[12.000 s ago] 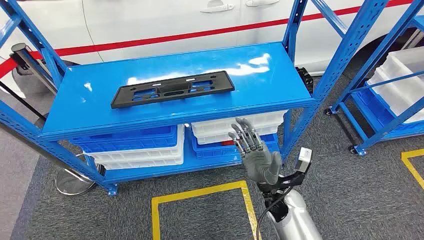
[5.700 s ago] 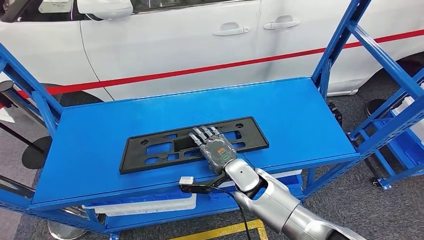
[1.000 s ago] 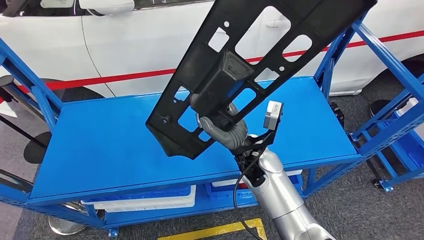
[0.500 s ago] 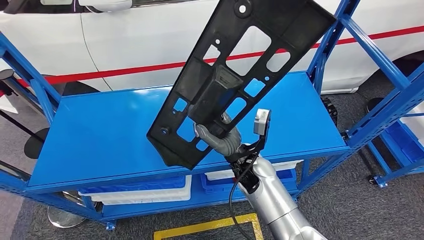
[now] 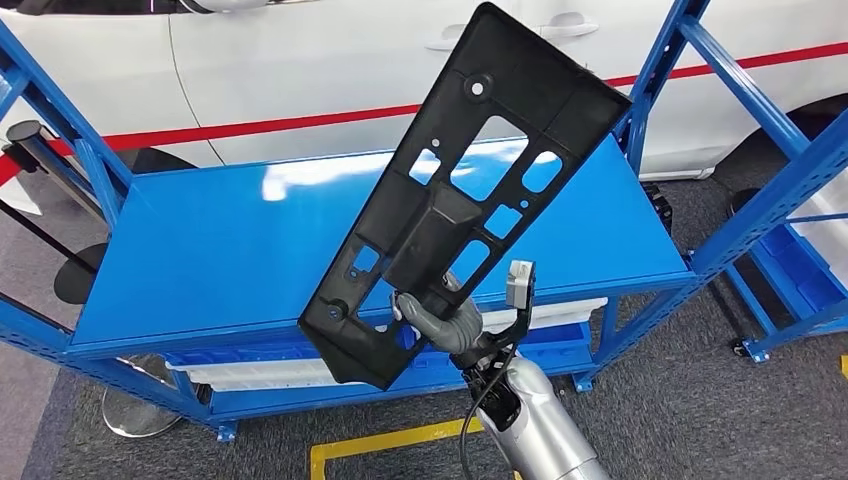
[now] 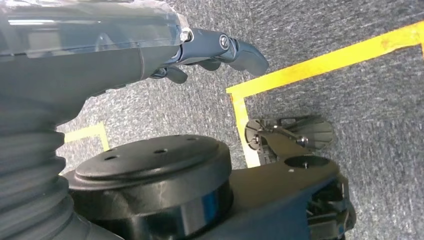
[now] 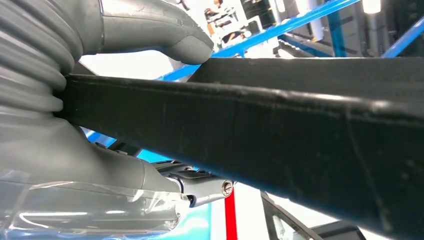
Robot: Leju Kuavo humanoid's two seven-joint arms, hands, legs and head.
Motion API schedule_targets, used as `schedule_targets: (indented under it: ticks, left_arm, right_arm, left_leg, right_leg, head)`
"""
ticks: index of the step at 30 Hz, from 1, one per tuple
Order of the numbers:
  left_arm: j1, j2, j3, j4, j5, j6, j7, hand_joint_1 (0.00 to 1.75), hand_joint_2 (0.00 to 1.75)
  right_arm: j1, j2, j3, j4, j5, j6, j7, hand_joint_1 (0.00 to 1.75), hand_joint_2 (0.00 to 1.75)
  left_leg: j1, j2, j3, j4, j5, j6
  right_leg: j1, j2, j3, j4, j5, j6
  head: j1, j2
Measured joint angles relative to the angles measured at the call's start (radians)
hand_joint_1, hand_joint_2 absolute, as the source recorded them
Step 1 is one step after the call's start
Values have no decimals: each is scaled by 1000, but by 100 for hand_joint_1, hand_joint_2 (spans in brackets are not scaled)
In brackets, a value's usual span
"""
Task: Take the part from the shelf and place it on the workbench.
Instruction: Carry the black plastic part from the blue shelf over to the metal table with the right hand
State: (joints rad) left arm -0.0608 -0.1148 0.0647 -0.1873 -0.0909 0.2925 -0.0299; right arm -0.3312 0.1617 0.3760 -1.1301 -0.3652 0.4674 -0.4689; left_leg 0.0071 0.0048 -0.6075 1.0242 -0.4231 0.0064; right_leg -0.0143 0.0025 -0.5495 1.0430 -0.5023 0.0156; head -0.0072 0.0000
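Note:
The part [image 5: 432, 228] is a long black plastic plate with several cut-outs. It hangs tilted in the air, its lower end over the front edge of the blue shelf top [image 5: 200, 250] and its upper end raised toward the car. My right hand [image 5: 443, 322] grips it near the lower middle. In the right wrist view the thumb [image 7: 185, 47] lies on one face of the part's edge [image 7: 280, 125], with the fingers [image 7: 205, 186] on the other face. My left hand [image 6: 220, 47] hangs over the floor and holds nothing.
A white car [image 5: 300, 60] with a red stripe stands behind the shelf. Blue uprights [image 5: 660, 70] frame the shelf, and white and blue bins [image 5: 270, 372] sit on its lower level. Another blue rack [image 5: 790, 200] is at the right. Yellow tape [image 5: 380, 440] marks the grey carpet.
The whole view has shifted back from the shelf. The part, still in my right hand, now sits lower in the picture and shows in full; earlier it lay flat on the shelf.

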Motion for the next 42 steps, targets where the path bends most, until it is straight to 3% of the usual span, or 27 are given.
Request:
schedule_targets:
  ticks: [2,4,5,7,8,9,10,12,14,15,18,19,21,23,24,25,26,27,29,31,34,35,37,39,40,41,42]
  left_arm:
    - [1,0,-8,0,-13,1,2,0,175]
    - [2,-1,-18,0,-27,-1,6,0,175]
    - [2,-2,-23,0,-35,-2,9,0,175]
    - [1,-3,-35,0,-49,-7,14,0,175]
    - [0,-3,-40,0,-56,-9,16,0,175]
    - [-1,-3,-46,0,-60,-10,18,0,175]
    - [-1,-3,-50,0,-63,-11,20,0,175]
    - [-2,-4,-58,0,-71,-12,27,0,175]
    - [-2,-3,-69,0,-90,-16,41,0,175]
    - [-2,-4,-76,0,-103,-19,51,0,175]
    - [-2,-8,-107,0,-144,-31,73,0,175]
    - [-4,-9,-117,0,-155,-33,77,0,175]
    - [-8,-13,-132,0,-168,-32,76,0,175]
    - [-11,-16,-141,0,-169,-27,64,0,175]
    - [-11,-16,-143,0,-166,-23,55,0,175]
    - [-11,-17,-143,0,-162,-20,47,0,175]
    - [-11,-17,-143,0,-157,-17,41,0,175]
    - [-11,-17,-143,0,-152,-15,37,0,175]
    - [-13,-17,-142,0,-144,-10,31,0,175]
    - [-13,-16,-139,0,-138,-9,29,0,175]
    - [-13,-11,-136,0,-145,-18,40,0,175]
    - [-12,-8,-136,0,-150,-22,46,0,175]
    - [-13,-3,-136,0,-155,-25,54,0,175]
    - [-15,2,-135,0,-156,-26,56,0,175]
    - [-16,4,-135,0,-156,-26,57,0,175]
    - [-16,6,-135,0,-156,-27,59,0,175]
    - [-15,8,-135,0,-157,-27,62,0,175]
  right_arm:
    - [27,-1,-7,-3,-13,10,5,175,175]
    - [51,-1,-11,-3,-20,17,5,175,175]
    - [64,-1,-13,-5,-23,19,3,175,175]
    - [90,-1,-19,-13,-26,21,-3,175,175]
    - [103,-1,-22,-17,-26,21,-6,175,175]
    - [114,-1,-25,-20,-26,21,-9,175,175]
    - [124,-1,-27,-23,-26,20,-12,175,175]
    - [139,-2,-31,-33,-23,13,-19,175,175]
    - [154,-1,-36,-52,-15,-7,-26,175,175]
    - [164,-1,-40,-60,-11,-21,-29,175,175]
    - [210,-2,-61,-63,-22,-50,-32,175,175]
    - [225,-3,-70,-53,-40,-44,-33,175,175]
    - [238,-4,-91,-4,-88,-1,-43,175,175]
    - [244,-6,-114,79,-121,83,-79,175,175]
    - [252,-8,-123,119,-128,133,-104,175,175]
    - [260,-10,-128,149,-128,179,-126,175,175]
    - [266,-10,-130,167,-122,215,-142,175,175]
    - [270,-10,-130,177,-114,236,-148,175,175]
    - [271,-8,-130,180,-91,255,-146,175,175]
    - [275,-4,-128,163,-64,273,-149,175,175]
    - [281,8,-102,60,-23,328,-157,175,175]
    - [280,14,-87,9,-14,345,-157,175,175]
    - [278,23,-54,-86,-2,365,-157,175,175]
    - [280,28,-25,-157,10,374,-169,175,175]
    - [281,28,-13,-185,19,378,-180,175,175]
    - [282,28,-3,-209,27,381,-192,175,175]
    - [283,28,6,-230,34,383,-203,175,175]
  left_leg:
    - [0,-1,-3,1,7,-13]
    - [3,-1,-14,17,-12,-26]
    - [4,-1,-28,50,-43,-31]
    - [5,-1,-67,170,-131,-36]
    - [5,-1,-84,234,-163,-37]
    - [5,-1,-88,275,-177,-35]
    - [4,-1,-75,281,-172,-32]
    - [-1,-2,4,185,-124,-16]
    - [-9,-2,95,44,-99,4]
    - [-13,-2,121,-2,-98,10]
    - [-19,-5,129,-39,-87,16]
    - [-17,-4,126,-47,-75,19]
    - [-11,1,115,-60,-50,27]
    - [-12,4,94,-60,-35,32]
    - [-11,5,82,-57,-28,31]
    - [-10,5,70,-54,-22,29]
    - [-8,5,58,-47,-18,26]
    - [-6,6,47,-39,-15,22]
    - [-3,6,26,-17,-14,13]
    - [-5,6,11,0,-11,1]
    - [-4,4,-6,12,-9,-19]
    - [-1,3,-15,30,-28,-26]
    - [2,2,-44,122,-109,-35]
    - [3,2,-71,244,-181,-40]
    - [3,2,-70,276,-190,-40]
    - [3,2,-51,272,-178,-39]
    - [3,2,-15,231,-152,-36]
  right_leg:
    - [3,2,-5,-3,7,-15]
    - [1,1,-14,-7,18,-32]
    - [1,0,-21,-9,25,-40]
    - [4,-3,-38,-9,37,-48]
    - [6,-4,-47,-8,44,-50]
    - [10,-5,-56,-8,50,-51]
    - [13,-5,-64,-7,56,-52]
    - [19,-2,-76,-6,68,-53]
    - [22,0,-84,-7,79,-48]
    - [21,-1,-86,-7,84,-43]
    - [13,-7,-87,-10,96,-23]
    - [12,-6,-91,-4,86,-15]
    - [11,-3,-112,54,21,-3]
    - [5,-2,-146,170,-62,9]
    - [1,-2,-157,221,-81,14]
    - [-3,-2,-158,250,-80,19]
    - [-7,-3,-140,242,-60,23]
    - [-12,-3,-105,199,-31,28]
    - [-16,-3,-19,69,-3,31]
    - [-13,-2,19,2,-12,20]
    - [-10,-3,3,-1,-4,-12]
    - [-10,-4,-4,-2,3,-23]
    - [-9,-5,-19,-3,18,-38]
    - [-5,-7,-38,-2,31,-43]
    - [-4,-8,-47,-1,39,-43]
    - [-3,-8,-56,0,46,-43]
    - [-2,-7,-64,1,52,-42]
  head:
    - [0,0]
    - [-1,0]
    - [-2,0]
    - [-4,0]
    - [-4,0]
    - [-4,0]
    - [-4,0]
    - [-4,0]
    - [-3,0]
    - [-3,0]
    - [-3,0]
    - [-3,0]
    - [-2,0]
    - [-2,0]
    - [-2,0]
    - [-2,0]
    - [-2,0]
    - [-2,0]
    - [-1,0]
    - [-2,0]
    - [-2,0]
    - [-3,0]
    - [-3,0]
    - [-3,0]
    - [-3,0]
    - [-3,0]
    - [-3,0]
